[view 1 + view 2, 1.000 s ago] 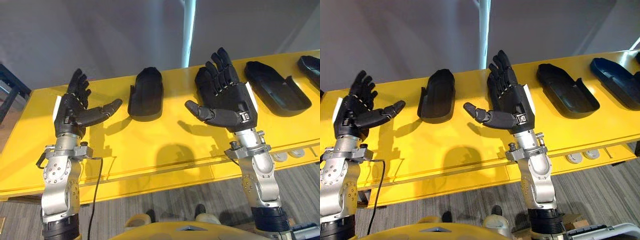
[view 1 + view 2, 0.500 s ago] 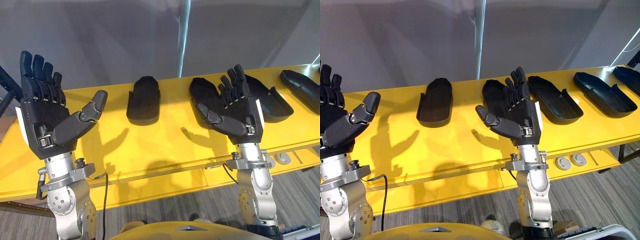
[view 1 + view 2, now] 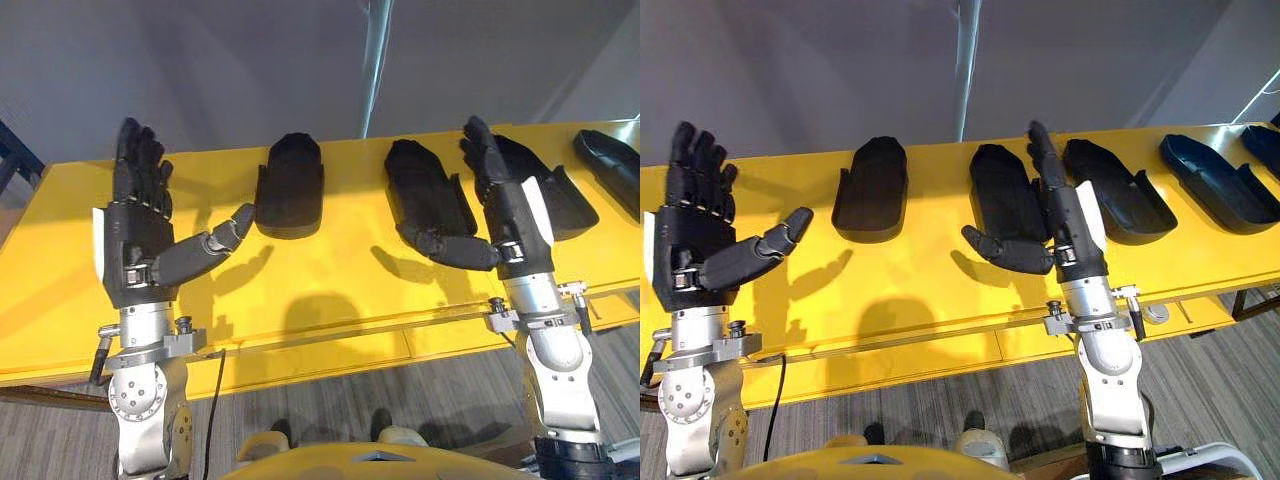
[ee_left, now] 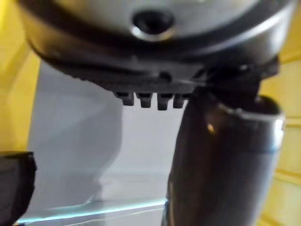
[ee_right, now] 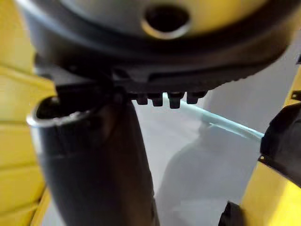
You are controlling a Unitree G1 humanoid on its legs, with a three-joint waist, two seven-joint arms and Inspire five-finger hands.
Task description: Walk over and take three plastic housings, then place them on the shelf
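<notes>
Several black plastic housings lie in a row along the back of the yellow table: one left of centre, one at centre, a third and more to the right. My right hand hovers edge-on between the centre housing and the third one, fingers straight, thumb stuck out over the table, holding nothing. My left hand is raised left of the first housing, palm showing, fingers straight, empty. Neither hand touches a housing.
A grey wall with a pale vertical strip stands behind the table. Round sockets sit in the table's front ledge by the right wrist. Grey carpet lies below the front edge. A dark frame shows at the far left.
The view has shifted. My left hand has risen a little. My right hand has turned from palm-facing to edge-on and now stands between two housings.
</notes>
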